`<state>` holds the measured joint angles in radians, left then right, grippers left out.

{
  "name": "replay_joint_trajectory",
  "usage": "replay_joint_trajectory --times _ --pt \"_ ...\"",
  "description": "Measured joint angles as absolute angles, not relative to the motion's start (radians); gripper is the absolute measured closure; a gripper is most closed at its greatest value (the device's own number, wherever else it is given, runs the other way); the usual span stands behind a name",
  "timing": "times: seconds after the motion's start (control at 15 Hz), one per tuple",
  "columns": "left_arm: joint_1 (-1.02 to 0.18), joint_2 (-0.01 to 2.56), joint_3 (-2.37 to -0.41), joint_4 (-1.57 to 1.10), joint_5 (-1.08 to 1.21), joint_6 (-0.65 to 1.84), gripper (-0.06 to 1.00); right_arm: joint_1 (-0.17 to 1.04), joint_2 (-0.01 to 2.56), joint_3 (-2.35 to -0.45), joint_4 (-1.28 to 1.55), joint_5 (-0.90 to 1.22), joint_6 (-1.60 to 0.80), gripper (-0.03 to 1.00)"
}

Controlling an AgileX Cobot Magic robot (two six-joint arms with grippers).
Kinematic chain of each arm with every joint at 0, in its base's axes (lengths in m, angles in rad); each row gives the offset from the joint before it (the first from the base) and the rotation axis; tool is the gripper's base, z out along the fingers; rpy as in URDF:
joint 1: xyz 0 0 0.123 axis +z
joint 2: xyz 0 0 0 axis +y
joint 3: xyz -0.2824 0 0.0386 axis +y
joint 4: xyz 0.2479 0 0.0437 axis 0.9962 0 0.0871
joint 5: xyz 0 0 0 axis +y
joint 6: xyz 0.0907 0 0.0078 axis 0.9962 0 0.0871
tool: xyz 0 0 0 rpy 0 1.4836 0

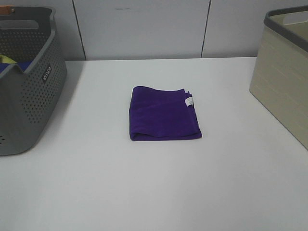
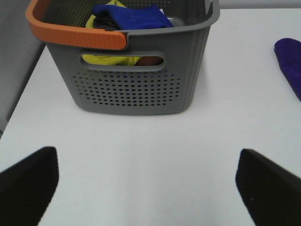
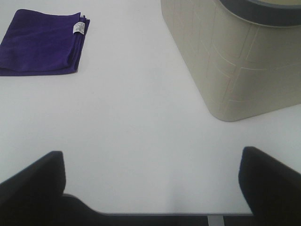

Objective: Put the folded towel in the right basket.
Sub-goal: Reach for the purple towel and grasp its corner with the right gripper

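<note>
A purple folded towel (image 1: pixel 163 114) with a small white label lies flat in the middle of the white table. It also shows in the right wrist view (image 3: pixel 42 42), and its edge shows in the left wrist view (image 2: pixel 290 59). The beige right basket (image 1: pixel 284 72) stands at the table's right edge and shows in the right wrist view (image 3: pixel 240 56). Neither arm shows in the exterior high view. My left gripper (image 2: pixel 148 188) is open and empty above bare table. My right gripper (image 3: pixel 153 188) is open and empty near the table's front edge.
A grey perforated basket (image 1: pixel 29 91) with an orange handle stands at the left and holds blue and yellow cloths (image 2: pixel 127 19). A panelled wall runs behind the table. The table's front edge (image 3: pixel 155 214) lies under my right gripper.
</note>
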<state>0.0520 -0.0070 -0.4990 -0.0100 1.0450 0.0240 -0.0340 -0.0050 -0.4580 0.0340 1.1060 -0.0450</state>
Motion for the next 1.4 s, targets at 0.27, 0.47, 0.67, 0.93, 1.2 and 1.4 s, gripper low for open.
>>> replay_joint_trajectory --times 0.27,0.47,0.67,0.93,1.2,1.4 --pt "0.052 -0.007 -0.499 -0.01 1.045 0.024 -0.05 -0.034 -0.005 -0.456 0.034 1.106 -0.043 0.01" --pt "0.052 -0.007 -0.499 -0.01 1.045 0.024 -0.05 -0.034 -0.005 -0.456 0.034 1.106 -0.042 0.01" --pt "0.052 -0.007 -0.499 -0.01 1.045 0.024 -0.05 -0.034 -0.005 -0.456 0.034 1.106 -0.042 0.01" --pt "0.052 -0.007 -0.499 -0.01 1.045 0.024 -0.05 -0.034 -0.005 -0.456 0.023 1.106 -0.048 0.01" --pt "0.052 -0.007 -0.499 -0.01 1.045 0.024 -0.05 -0.034 -0.005 -0.456 0.015 1.106 -0.05 0.01" --pt "0.052 -0.007 -0.499 -0.01 1.045 0.024 -0.05 -0.034 -0.005 -0.456 0.015 1.106 -0.05 0.01"
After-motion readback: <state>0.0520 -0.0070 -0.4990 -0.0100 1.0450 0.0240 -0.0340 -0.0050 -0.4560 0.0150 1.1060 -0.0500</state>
